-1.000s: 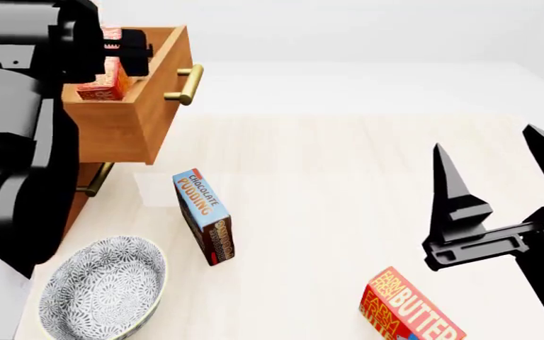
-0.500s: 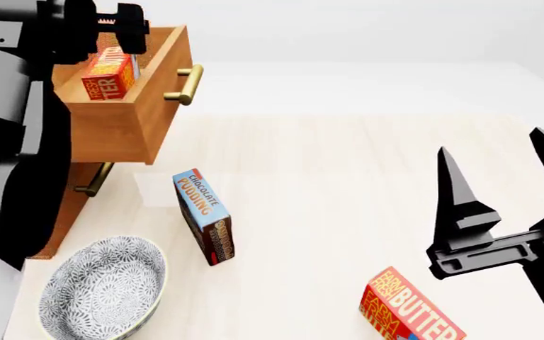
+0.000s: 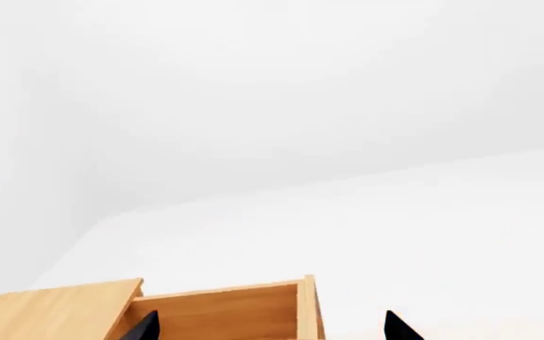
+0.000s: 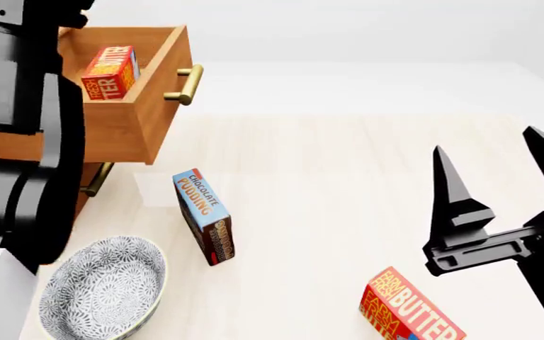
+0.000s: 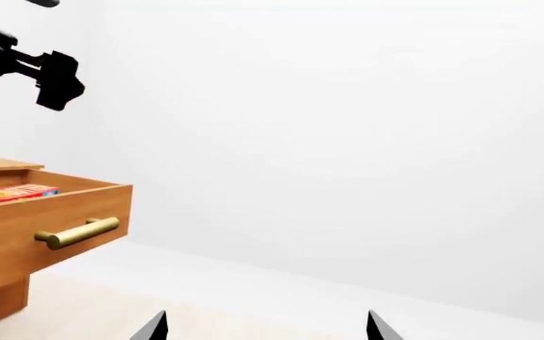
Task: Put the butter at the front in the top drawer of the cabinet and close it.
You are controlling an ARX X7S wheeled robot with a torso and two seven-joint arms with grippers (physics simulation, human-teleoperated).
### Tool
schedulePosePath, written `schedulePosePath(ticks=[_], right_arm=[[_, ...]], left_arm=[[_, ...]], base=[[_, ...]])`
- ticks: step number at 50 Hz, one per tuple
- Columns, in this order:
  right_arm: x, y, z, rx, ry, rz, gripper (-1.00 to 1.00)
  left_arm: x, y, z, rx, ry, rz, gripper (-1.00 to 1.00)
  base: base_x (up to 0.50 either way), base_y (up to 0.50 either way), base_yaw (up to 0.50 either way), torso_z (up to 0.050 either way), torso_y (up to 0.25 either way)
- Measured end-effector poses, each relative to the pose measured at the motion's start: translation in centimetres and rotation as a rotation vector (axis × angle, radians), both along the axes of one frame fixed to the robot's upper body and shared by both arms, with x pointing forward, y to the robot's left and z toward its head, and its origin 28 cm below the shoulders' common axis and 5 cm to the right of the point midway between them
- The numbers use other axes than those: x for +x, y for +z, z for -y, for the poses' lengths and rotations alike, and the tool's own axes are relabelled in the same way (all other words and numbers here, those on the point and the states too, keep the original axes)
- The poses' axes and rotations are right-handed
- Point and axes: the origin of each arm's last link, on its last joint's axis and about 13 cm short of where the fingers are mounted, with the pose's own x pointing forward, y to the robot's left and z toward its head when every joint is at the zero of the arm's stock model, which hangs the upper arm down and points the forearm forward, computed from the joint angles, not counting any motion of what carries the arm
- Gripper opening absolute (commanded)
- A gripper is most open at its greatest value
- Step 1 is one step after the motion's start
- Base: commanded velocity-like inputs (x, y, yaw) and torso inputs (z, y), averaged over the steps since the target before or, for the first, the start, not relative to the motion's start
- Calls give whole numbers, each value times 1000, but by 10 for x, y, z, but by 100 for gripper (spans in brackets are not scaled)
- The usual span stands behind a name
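We see the red rectangular butter carton (image 4: pixel 110 72) lying inside the open orange-brown wooden top drawer (image 4: pixel 144 106); both our grippers spread wide, empty. Closing well likely means pushing squarely beside the brass bar handle (image 4: pixel 188 84).

Butter (image 4: pixel 110 72) inside open top drawer (image 4: pixel 144 113)

Butter (image 4: pixel 110 72) in open top drawer (image 4: pixel 144 106)
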Motion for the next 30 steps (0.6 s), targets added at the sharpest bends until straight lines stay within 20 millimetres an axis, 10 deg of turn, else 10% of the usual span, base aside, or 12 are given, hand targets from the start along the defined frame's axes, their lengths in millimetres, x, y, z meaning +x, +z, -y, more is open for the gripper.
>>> schedulePosePath(ticks=[30], right_arm=[[1, -6, 2, 13, 4, -5, 100]], left_arm=[[-85, -79, 70, 48, -482, -202, 100]], base=[[0, 0, 0, 0, 0]])
